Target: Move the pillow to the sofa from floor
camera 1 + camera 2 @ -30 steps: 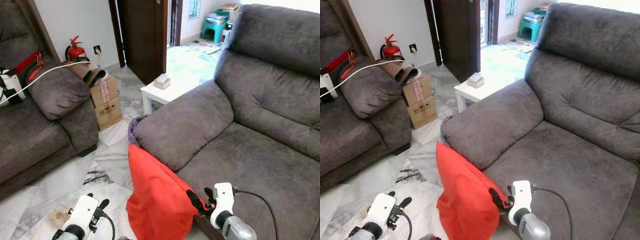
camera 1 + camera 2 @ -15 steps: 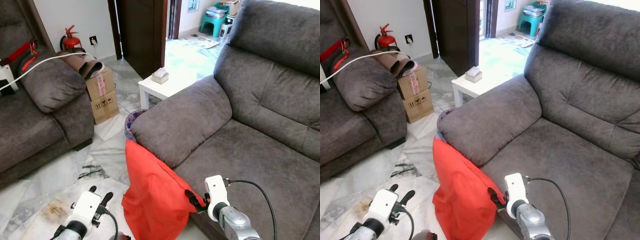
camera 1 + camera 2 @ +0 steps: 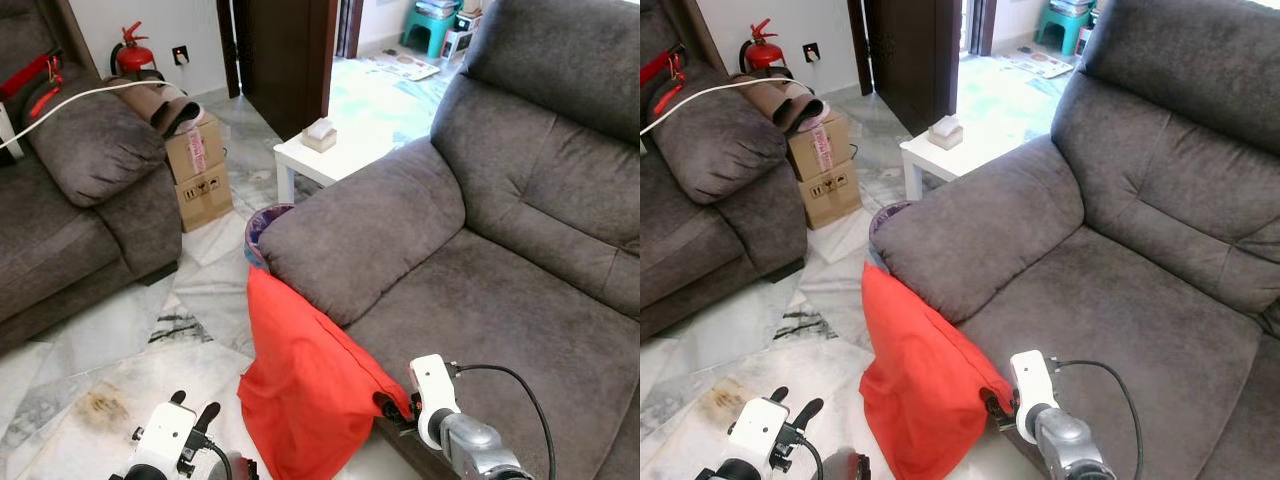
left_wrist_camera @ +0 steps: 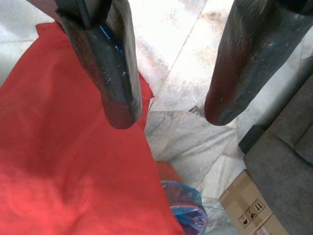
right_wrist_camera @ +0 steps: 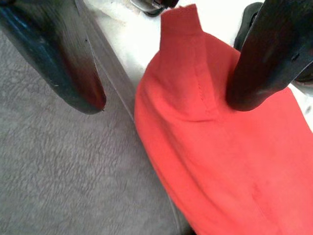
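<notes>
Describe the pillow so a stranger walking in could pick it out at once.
Start at the big grey sofa on the right and follow its padded armrest down to the marble floor. The pillow stands there on edge, leaning against the sofa's front, with the right gripper at its edge. It is the largest bright orange-red thing among grey upholstery and pale tiles.

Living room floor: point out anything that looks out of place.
The red pillow stands on the floor, leaning against the front of the sofa instead of lying on the seat. The right gripper is open at its edge; the left gripper is open nearby.
</notes>
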Motion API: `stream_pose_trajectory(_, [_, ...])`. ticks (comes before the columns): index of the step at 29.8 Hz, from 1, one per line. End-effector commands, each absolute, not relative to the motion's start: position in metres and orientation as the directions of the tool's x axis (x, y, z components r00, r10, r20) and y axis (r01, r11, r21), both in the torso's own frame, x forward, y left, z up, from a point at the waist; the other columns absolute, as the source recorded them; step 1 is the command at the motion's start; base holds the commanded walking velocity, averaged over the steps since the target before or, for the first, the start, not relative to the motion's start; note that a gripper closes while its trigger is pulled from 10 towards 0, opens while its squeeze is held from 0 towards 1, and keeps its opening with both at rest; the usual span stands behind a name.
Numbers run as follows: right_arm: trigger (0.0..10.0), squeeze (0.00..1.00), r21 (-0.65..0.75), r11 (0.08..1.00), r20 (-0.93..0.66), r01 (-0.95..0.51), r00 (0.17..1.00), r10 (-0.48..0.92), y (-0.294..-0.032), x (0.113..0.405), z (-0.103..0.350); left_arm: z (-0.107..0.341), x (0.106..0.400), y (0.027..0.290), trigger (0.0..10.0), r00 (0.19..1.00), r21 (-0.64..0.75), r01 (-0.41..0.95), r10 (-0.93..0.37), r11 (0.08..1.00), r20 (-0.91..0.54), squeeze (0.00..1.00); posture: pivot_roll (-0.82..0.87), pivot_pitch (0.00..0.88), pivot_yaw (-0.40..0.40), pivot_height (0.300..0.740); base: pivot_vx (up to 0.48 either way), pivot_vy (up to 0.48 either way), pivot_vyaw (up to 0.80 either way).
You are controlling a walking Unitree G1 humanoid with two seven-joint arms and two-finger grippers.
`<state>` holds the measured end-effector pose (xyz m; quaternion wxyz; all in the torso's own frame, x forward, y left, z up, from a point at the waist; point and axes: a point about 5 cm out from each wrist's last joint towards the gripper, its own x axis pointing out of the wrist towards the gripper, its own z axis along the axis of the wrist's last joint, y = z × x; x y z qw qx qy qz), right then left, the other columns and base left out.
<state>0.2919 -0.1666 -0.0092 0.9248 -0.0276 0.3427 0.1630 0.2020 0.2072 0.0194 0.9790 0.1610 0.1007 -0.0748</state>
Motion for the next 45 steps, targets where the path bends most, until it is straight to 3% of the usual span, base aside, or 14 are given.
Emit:
stream_pose_trajectory(1, [10.0,0.00,0.080,0.948,-0.661,-0.306,0.695,0.281,-0.167,0.288,-0.014,0.016,0.197,0.205,10.0,0.961,0.288,0.191,-0.119,0.938,-0.248,0.00,0.20,0.188,-0.045,0.646,0.000,0.000,0.00])
stream_pose_trajectory(7, [10.0,0.00,0.111,0.947,-0.673,-0.302,0.678,0.295,-0.161,0.281,-0.020,0.018,0.193,0.203,10.0,0.959,0.279,0.202,-0.130,0.939,-0.253,0.00,0.21,0.201,-0.042,0.646,0.000,0.000,0.00])
stream_pose_trajectory(19, [10.0,0.00,0.359,0.917,-0.587,-0.174,0.721,0.367,-0.139,0.279,-0.021,0.025,0.187,0.200,10.0,0.958,0.264,0.215,-0.150,0.940,-0.245,0.00,0.24,0.226,-0.037,0.646,0.000,0.000,0.00])
stream_pose_trajectory(27, [10.0,0.00,0.447,0.863,-0.497,-0.233,0.738,0.457,-0.128,0.286,-0.012,0.027,0.188,0.197,10.0,0.957,0.257,0.221,-0.159,0.941,-0.241,0.00,0.24,0.226,-0.036,0.646,0.000,0.000,0.00])
stream_pose_trajectory(34, [10.0,0.00,0.477,0.846,-0.471,-0.239,0.743,0.476,-0.124,0.287,-0.010,0.028,0.189,0.195,10.0,0.958,0.256,0.221,-0.160,0.941,-0.239,0.00,0.25,0.229,-0.041,0.646,0.000,0.000,0.00])
stream_pose_trajectory(37, [10.0,0.00,0.468,0.828,-0.466,-0.309,0.709,0.529,-0.118,0.282,-0.012,0.030,0.186,0.195,10.0,0.959,0.257,0.217,-0.156,0.942,-0.237,0.00,0.26,0.233,-0.042,0.646,0.000,0.000,0.00])
stream_pose_trajectory(45, [9.4,0.00,0.458,0.851,-0.450,-0.257,0.758,0.471,-0.123,0.286,-0.010,0.030,0.182,0.196,10.0,0.957,0.259,0.217,-0.153,0.941,-0.245,0.00,0.26,0.245,-0.040,0.646,0.000,0.000,0.00])
